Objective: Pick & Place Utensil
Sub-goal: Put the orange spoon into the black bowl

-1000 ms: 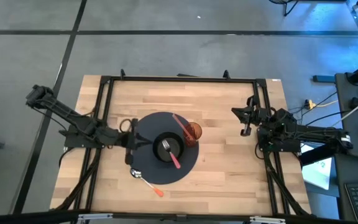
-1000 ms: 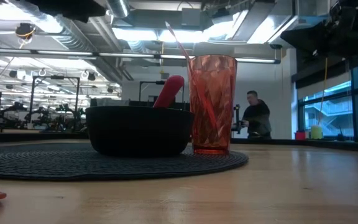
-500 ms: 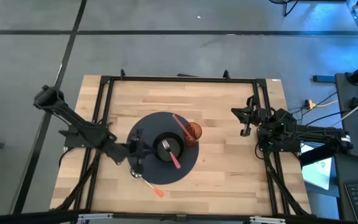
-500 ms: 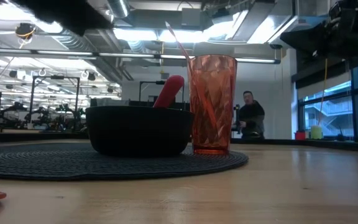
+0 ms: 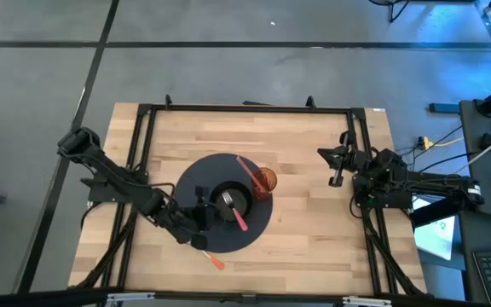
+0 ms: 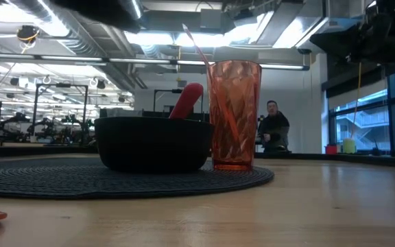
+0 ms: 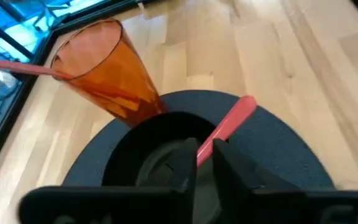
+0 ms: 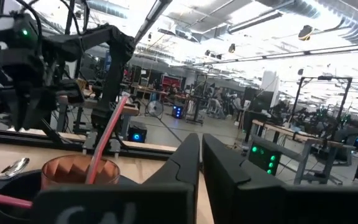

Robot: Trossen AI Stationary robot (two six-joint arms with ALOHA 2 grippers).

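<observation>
Wooden surface, round mat: my left tool hovers beside the bowl, fingers just parted, empty. Right tool waits clenched.

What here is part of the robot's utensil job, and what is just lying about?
Job, as far as I can judge:
- left gripper, near the spoon
- spoon on the table
- fork in the bowl
- bowl
- cup

Just there:
- mat
- right gripper, waiting at the table's side
- person in the room behind
</observation>
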